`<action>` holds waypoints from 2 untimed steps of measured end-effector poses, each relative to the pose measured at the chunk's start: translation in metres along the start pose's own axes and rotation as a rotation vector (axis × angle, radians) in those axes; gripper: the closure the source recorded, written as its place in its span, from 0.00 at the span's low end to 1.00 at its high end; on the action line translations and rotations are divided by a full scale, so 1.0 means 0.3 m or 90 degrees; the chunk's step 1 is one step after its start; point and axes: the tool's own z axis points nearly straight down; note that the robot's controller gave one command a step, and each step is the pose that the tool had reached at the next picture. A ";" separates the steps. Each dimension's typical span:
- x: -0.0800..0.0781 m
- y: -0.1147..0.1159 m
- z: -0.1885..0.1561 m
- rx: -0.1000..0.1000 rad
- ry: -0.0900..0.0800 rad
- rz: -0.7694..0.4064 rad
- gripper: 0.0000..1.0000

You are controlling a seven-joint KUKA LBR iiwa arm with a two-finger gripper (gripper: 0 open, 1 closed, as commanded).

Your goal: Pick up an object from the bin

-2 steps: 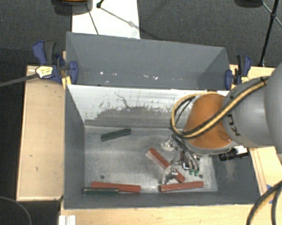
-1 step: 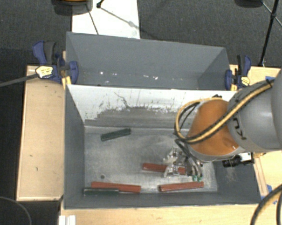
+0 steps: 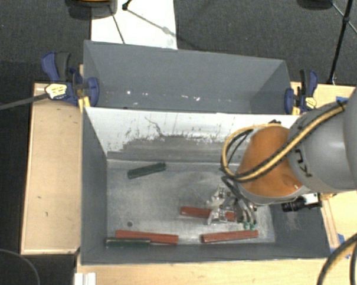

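Lying on floor of grey metal bin, right of centre: short reddish-brown flat stick, right end at gripper; whether gripper is spread or closed cannot be told. Longer reddish-brown stick just in front. Third reddish-brown stick beside dark green stick at front wall. Another dark green bar well apart, back left.

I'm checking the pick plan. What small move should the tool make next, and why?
Probably ease the tool straight down a little. It sits over the right end of the red-brown stick in the middle of the bin, and a second red-brown stick lies just nearer the front wall. Whether it grips the first one cannot be told.
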 end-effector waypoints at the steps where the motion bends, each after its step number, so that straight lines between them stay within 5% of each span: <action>1: 0.007 -0.001 -0.020 0.001 0.004 -0.001 1.00; 2: 0.013 -0.004 -0.090 0.002 0.009 -0.001 1.00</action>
